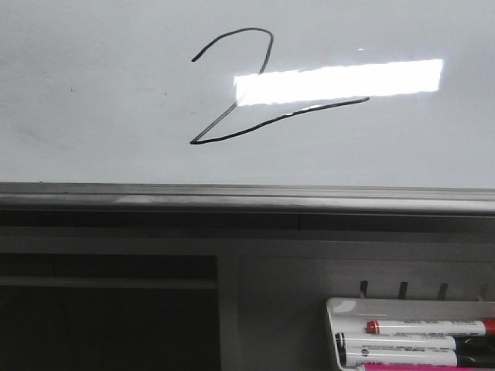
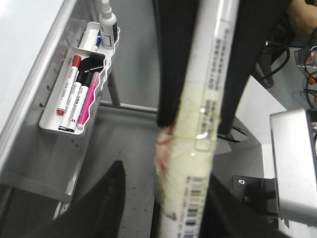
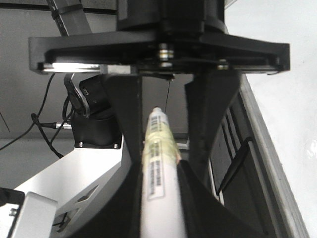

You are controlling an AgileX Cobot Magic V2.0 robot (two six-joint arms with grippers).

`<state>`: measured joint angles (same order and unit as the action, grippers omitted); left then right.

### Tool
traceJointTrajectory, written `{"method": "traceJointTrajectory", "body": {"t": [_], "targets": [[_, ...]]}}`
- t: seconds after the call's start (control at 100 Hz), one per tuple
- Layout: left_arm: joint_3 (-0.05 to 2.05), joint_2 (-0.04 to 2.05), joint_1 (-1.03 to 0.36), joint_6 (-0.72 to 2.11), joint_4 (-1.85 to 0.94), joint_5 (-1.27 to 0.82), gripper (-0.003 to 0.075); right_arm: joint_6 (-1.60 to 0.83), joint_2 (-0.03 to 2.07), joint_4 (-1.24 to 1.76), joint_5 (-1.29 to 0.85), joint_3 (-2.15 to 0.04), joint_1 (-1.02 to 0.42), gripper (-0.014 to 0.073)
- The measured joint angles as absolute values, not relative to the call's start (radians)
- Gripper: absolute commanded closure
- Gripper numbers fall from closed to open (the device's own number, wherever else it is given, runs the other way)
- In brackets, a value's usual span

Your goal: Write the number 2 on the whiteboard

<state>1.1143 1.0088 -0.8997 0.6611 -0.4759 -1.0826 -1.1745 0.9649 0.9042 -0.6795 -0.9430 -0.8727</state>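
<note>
Taped white marker fills the left wrist view, between the open black fingers of the left pincer; yellowish tape wraps its barrel, barcode label showing. Right pincer clenched on the same white marker, barrel running up between its fingers.

Number 2 sits on the whiteboard, upper-centre in the front view: thin black line, wide and slanted, long bottom stroke running right. Bright rectangular reflection overlaps its middle. Grey metal edge runs below the board.

Lower right of the front view: white marker tray holding a red-capped marker, black-capped ones and a pink one. Left wrist view shows the same tray hung under the board.
</note>
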Motion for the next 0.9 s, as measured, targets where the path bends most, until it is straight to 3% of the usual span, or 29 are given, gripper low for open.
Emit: {"method": "traceJointTrajectory", "body": {"t": [0.2, 0.29, 0.36, 0.46, 0.55, 0.78, 0.85, 0.9], "targets": [[1.114, 1.010, -0.900, 0.663, -0.484, -1.083, 0.0738, -1.174, 0.965, 0.888, -0.675, -0.945, -0.873, 0.0652], [1.114, 1.010, -0.900, 0.681, -0.484, -1.085, 0.0741, -1.174, 0.965, 0.888, -0.677, -0.945, -0.873, 0.0590], [1.114, 1.010, -0.902, 0.685, -0.484, -1.085, 0.0741, -1.170, 0.965, 0.888, -0.677, -0.945, -0.873, 0.0436], [1.114, 1.010, -0.902, 0.681, -0.484, -1.065, 0.0741, -1.165, 0.965, 0.887, -0.666, -0.945, -0.873, 0.0146], [1.114, 1.008, -0.902, 0.669, -0.478, -1.010, 0.0741, -1.163, 0.956, 0.885, -0.643, -0.945, -0.868, 0.0006], [1.064, 0.924, -0.886, 0.578, -0.420, -0.805, 0.0741, -1.155, 0.825, 0.883, -0.584, -0.945, -0.721, 0.0022], [1.016, 0.890, -0.858, 0.485, -0.347, -0.700, 0.0741, -1.126, 0.770, 0.883, -0.583, -0.945, -0.652, 0.0074], [0.974, 0.876, -0.829, 0.409, -0.294, -0.614, 0.0741, -1.096, 0.735, 0.883, -0.583, -0.945, -0.605, 0.0167]]}}
